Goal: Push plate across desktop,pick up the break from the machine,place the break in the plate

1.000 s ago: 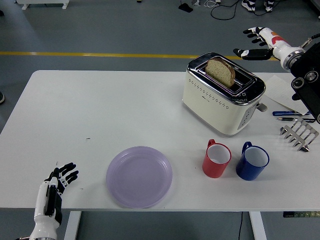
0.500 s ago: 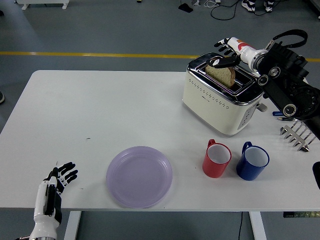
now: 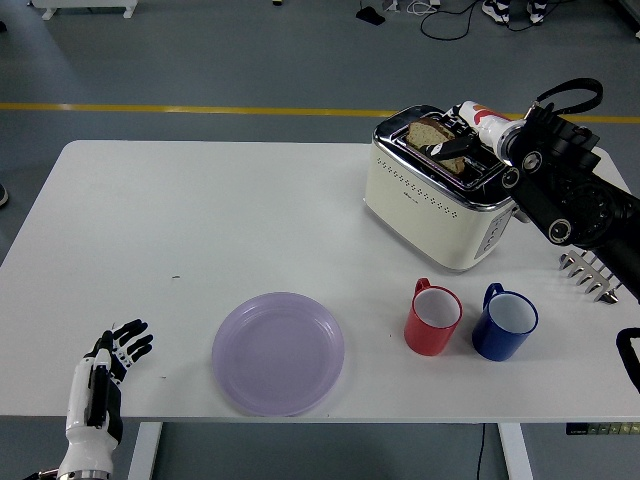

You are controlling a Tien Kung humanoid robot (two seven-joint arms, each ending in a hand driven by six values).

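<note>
Head view shows the right hand (image 3: 455, 140) reaching in from three o'clock, down over the top of the toaster (image 3: 440, 205), which stands at about two o'clock on the white table (image 3: 180, 210). The bread slice (image 3: 428, 133) sits in the toaster's slot, its top poking out, and the dark fingers (image 3: 447, 149) lie across it or right against it. From where I stand I cannot tell whether they have closed on the slice or are only touching it; the grip is too small and crowded to read.

The purple plate (image 3: 278, 353) lies near the table's front edge at about six o'clock, bare, well apart from the toaster. A red mug (image 3: 433, 316) and a blue mug (image 3: 505, 322) stand side by side right of the plate, in front of the toaster, toward four o'clock. The left hand (image 3: 110, 362) rests at the front edge at about eight o'clock, fingers spread loosely, holding nothing, well clear of the plate.

I judge the step in hand to be the picking up of the bread from the machine. The next move, as I see it, calls for a firm pinch on both faces of the slice, then a straight lift out of the slot so it does not catch on the metal, and a carry toward six o'clock that passes left of the two mugs to the plate.
</note>
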